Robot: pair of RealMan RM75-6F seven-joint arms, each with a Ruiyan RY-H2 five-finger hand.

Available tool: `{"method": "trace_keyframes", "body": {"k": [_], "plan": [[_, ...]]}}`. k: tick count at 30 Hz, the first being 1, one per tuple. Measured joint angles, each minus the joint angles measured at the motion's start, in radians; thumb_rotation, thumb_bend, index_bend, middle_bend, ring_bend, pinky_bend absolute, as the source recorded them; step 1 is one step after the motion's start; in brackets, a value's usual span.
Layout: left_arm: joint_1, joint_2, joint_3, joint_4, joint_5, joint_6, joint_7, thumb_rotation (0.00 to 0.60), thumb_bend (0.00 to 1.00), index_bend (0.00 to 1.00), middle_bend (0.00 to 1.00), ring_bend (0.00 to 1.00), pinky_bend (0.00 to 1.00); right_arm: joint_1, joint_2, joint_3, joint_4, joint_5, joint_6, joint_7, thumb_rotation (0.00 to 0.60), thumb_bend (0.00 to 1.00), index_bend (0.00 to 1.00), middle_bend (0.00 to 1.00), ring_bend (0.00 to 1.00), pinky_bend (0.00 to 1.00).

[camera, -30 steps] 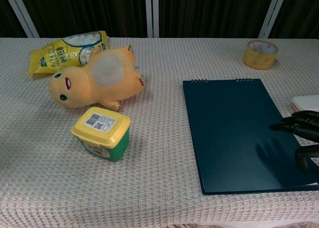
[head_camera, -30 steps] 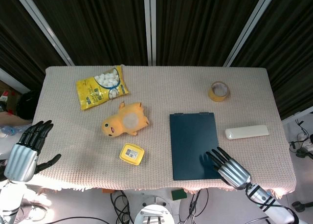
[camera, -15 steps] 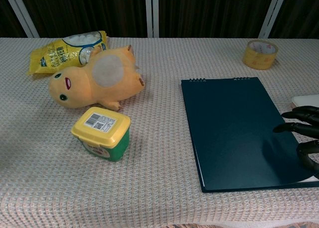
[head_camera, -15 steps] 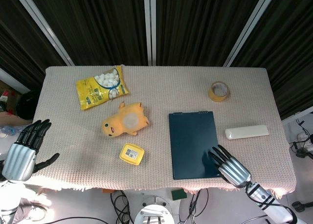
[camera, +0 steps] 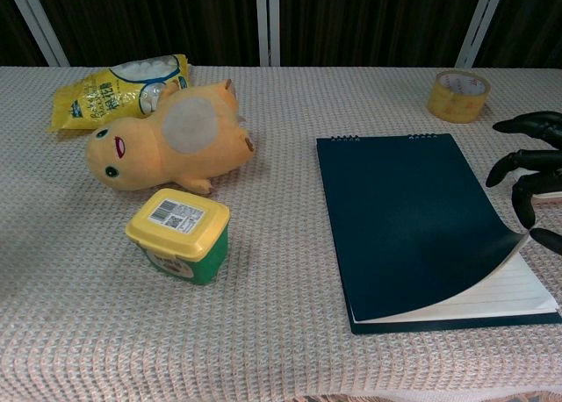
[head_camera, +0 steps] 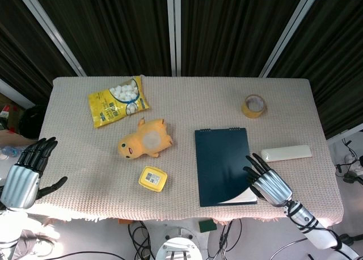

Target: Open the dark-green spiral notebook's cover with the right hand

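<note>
The dark-green spiral notebook (head_camera: pixel 220 160) (camera: pixel 399 213) lies right of centre, with its spiral on the far edge. Its near right cover corner curls upward, and a lined white page (camera: pixel 492 297) shows beneath it. My right hand (head_camera: pixel 267 183) (camera: pixel 529 174) is at the notebook's right edge with its fingers spread. The raised corner sits pinched between a lower fingertip and the thumb. My left hand (head_camera: pixel 24 176) hovers beyond the table's left edge with fingers apart and nothing in it; only the head view shows it.
A yellow plush toy (head_camera: pixel 144 139) (camera: pixel 162 139) and a yellow-lidded green tub (head_camera: pixel 152 179) (camera: pixel 180 235) lie left of the notebook. A marshmallow bag (head_camera: pixel 118 100) is far left, a tape roll (head_camera: pixel 253 105) (camera: pixel 458 95) is far right, and a white bar (head_camera: pixel 286 152) lies just right of the notebook.
The notebook has slid slightly left. My right hand has risen at its right edge, and the near right cover corner has lifted, baring the lined page. The left hand has barely shifted.
</note>
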Motion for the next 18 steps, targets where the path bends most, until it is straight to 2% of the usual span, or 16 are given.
{"method": "trace_keyframes", "body": {"k": [4,10,14,18], "plan": [[-0.003,0.005,-0.005,0.005,-0.015,-0.007,-0.015,0.600,0.10,0.05,0.09,0.09,0.19,0.057,-0.020,0.066,-0.009,0.041,-0.048,0.003,0.600,0.63,1.00,0.29,0.00,0.00],[-0.004,0.008,-0.012,0.029,-0.046,-0.018,-0.050,0.600,0.10,0.05,0.09,0.09,0.19,0.177,-0.080,0.215,0.014,0.192,-0.196,0.011,0.600,0.62,1.00,0.30,0.00,0.00],[-0.005,0.011,-0.018,0.049,-0.075,-0.033,-0.076,0.600,0.10,0.05,0.09,0.09,0.19,0.285,-0.144,0.332,0.088,0.335,-0.326,0.014,0.600,0.62,1.00,0.32,0.00,0.00],[-0.010,0.020,-0.025,0.062,-0.099,-0.052,-0.095,0.600,0.10,0.05,0.09,0.09,0.19,0.381,-0.218,0.413,0.231,0.459,-0.423,0.002,0.600,0.62,1.00,0.32,0.00,0.00]]}}
